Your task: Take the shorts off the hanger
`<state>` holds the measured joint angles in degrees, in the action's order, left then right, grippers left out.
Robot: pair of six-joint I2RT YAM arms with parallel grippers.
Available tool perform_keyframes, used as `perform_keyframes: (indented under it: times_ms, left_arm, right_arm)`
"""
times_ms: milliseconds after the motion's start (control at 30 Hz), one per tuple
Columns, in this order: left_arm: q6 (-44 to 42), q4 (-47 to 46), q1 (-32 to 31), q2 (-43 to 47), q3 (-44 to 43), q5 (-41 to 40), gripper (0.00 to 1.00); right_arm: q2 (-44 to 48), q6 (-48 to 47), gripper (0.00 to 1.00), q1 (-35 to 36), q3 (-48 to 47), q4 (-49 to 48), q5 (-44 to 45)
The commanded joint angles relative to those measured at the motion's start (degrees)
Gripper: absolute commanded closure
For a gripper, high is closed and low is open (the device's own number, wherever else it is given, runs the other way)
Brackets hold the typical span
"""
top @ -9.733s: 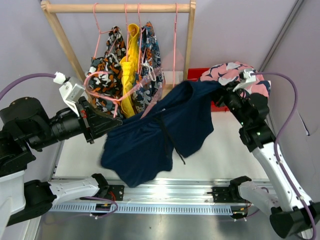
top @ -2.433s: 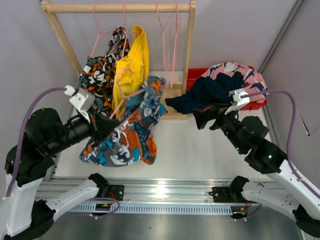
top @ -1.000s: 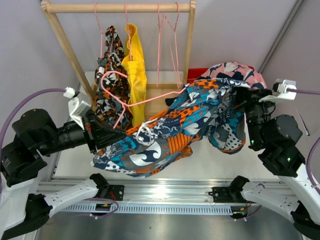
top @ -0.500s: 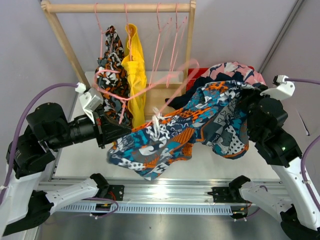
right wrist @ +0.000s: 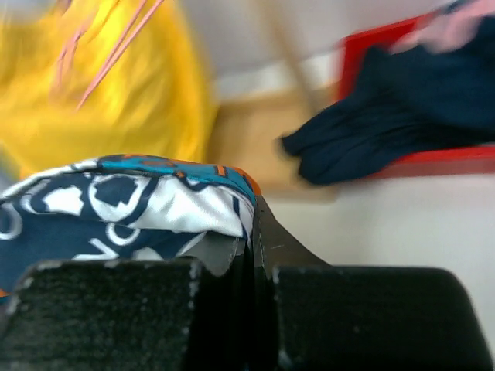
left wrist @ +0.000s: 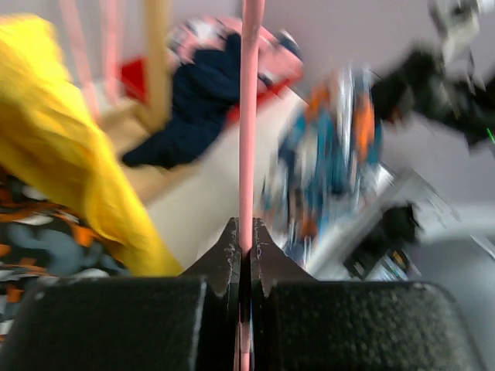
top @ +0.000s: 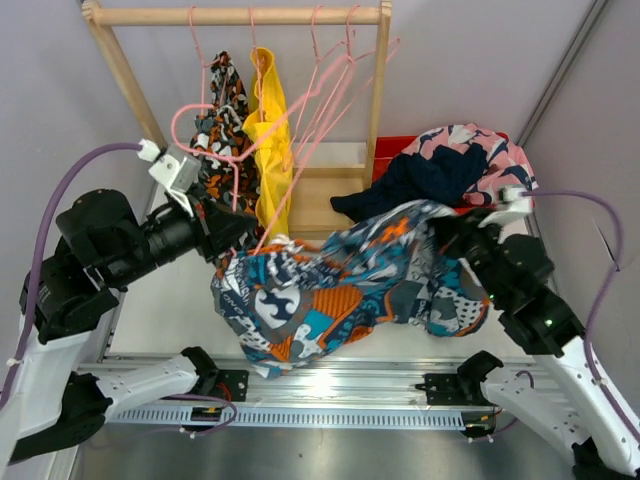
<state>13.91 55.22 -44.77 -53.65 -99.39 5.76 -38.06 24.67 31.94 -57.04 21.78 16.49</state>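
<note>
Seen from above, the left claw is clenched on a pink hanger and holds it up near the wooden rail. This probably braces the wire while the cloth is drawn away. The right claw grasps one end of the blue-orange-white shorts, which sag between the two arms over the table. Whether their left end is caught on the hanger cannot be made out, because the wire is smeared by motion. Yellow shorts and camouflage shorts hang on the rail. Navy shorts and pink shorts lie heaped in a red bin.

At the left wrist, the left claw's two black fingertips pinch the pink wire, which runs straight up out of the picture, its hook cut off. The patterned shorts are a blur at the right, apart from the wire here.

At the right wrist, the right claw's fingers are shut tight on a folded edge of the patterned shorts. Most of the garment is cut off at the left. The background is soft and out of focus.
</note>
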Motion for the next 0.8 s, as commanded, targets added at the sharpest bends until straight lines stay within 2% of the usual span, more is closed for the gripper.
perform_keyframes:
  times_ms: [0, 33, 100, 133, 200, 300, 367, 433, 467, 533, 567, 600, 667, 700, 767]
  left_arm:
    - [-1.9, -10.9, -0.2, -1.1, -2.5, -14.4, 1.00]
    - [-2.2, -14.0, -0.2, -2.4, -3.0, -18.7, 1.00]
    - [-3.5, -15.8, -0.2, -4.3, -4.5, -22.0, 1.00]
    - [-3.9, -15.4, -0.2, -5.2, -5.5, -23.8, 1.00]
    - [-5.8, -14.6, -0.2, -7.2, -10.9, -29.5, 1.00]
    - [-9.3, -11.4, -0.2, -7.4, -16.4, -38.6, 1.00]
    - [-10.7, -11.0, -0.2, -5.8, -16.7, -42.6, 1.00]
    - [-11.2, -10.1, -0.2, -4.5, -16.9, -44.7, 1.00]
    - [-11.2, -9.4, -0.2, -4.0, -17.1, -45.7, 1.00]
    - [-11.3, -7.7, -0.2, -2.6, -16.8, -48.5, 1.00]
    - [-11.5, -7.3, -0.2, -2.2, -16.6, -49.2, 1.00]
    - [-11.8, -6.6, -0.2, -1.3, -16.2, -50.7, 1.00]
    - [-12.1, -6.0, -0.2, -0.7, -16.4, -52.1, 1.00]
    - [-12.6, -5.2, -0.2, -0.5, -16.4, -53.5, 1.00]
    - [-13.6, -4.9, -0.2, -0.2, -16.2, -54.5, 1.00]
  right_arm:
    - [-1.4, -5.0, 1.00, 11.3, 3.2, -10.5, -15.7]
    - [-1.9, -6.5, 1.00, 14.9, 2.5, -10.1, -13.1]
    - [-3.1, -9.4, 1.00, 24.1, 1.1, -8.5, -4.6]
    - [-3.9, -11.4, 1.00, 26.3, -1.0, -7.9, -1.3]
    - [-4.2, -12.8, 1.00, 29.0, -3.5, -7.1, 8.1]
    - [-5.0, -17.8, 1.00, 28.5, -10.4, -9.2, 19.3]
    - [-8.8, -24.1, 1.00, 24.8, -17.7, -13.2, 24.4]
    - [-13.2, -28.7, 1.00, 19.8, -23.8, -15.9, 23.3]
    - [-16.0, -29.6, 1.00, 12.1, -27.2, -15.6, 19.9]
    - [-25.2, -26.4, 1.00, 1.9, -39.2, -12.3, 13.7]
    - [-31.8, -21.6, 1.00, -7.9, -43.5, -11.2, 7.0]
    - [-34.9, -19.7, 1.00, -12.0, -51.5, -10.4, 4.1]
    - [-41.1, -17.6, 1.00, -20.0, -58.2, -10.9, 0.1]
    - [-46.8, -16.9, 1.00, -21.8, -64.2, -11.2, -0.7]
    - [-52.5, -16.1, 1.00, -25.4, -69.8, -11.0, -2.0]
